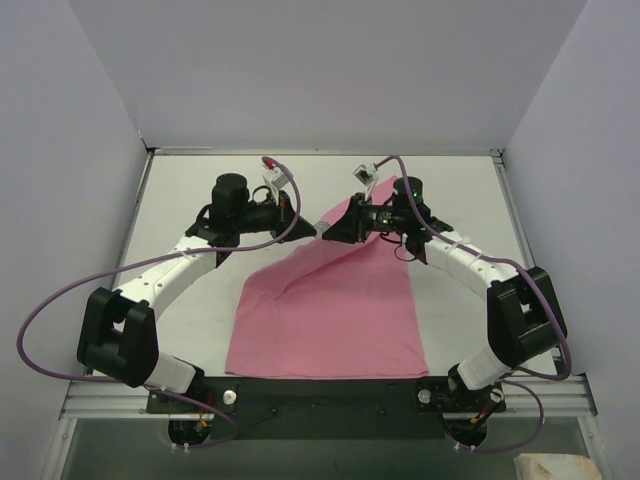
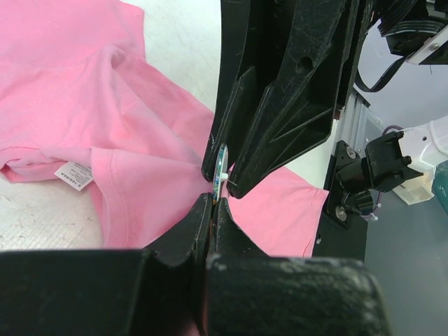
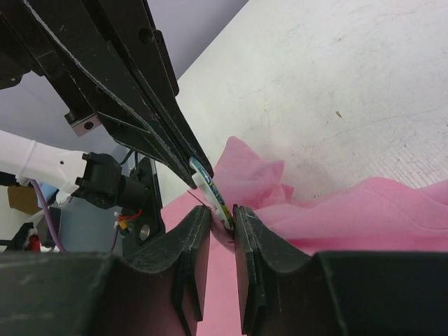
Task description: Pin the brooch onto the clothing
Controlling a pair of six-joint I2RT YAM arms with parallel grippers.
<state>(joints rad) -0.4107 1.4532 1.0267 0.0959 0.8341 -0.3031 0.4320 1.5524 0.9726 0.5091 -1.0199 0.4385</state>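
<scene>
The pink T-shirt, the clothing, lies on the white table with its top part below where both grippers meet. The brooch shows edge-on as a thin disc. My left gripper is shut on one rim of the brooch. My right gripper is closing on its other rim. In the top view the left gripper and right gripper sit tip to tip, and a small pale bit of the brooch shows between them. A white label marks the neckline.
The white table is walled in by grey panels at the back and both sides. A metal rail with the arm bases runs along the near edge. Purple cables loop off both arms.
</scene>
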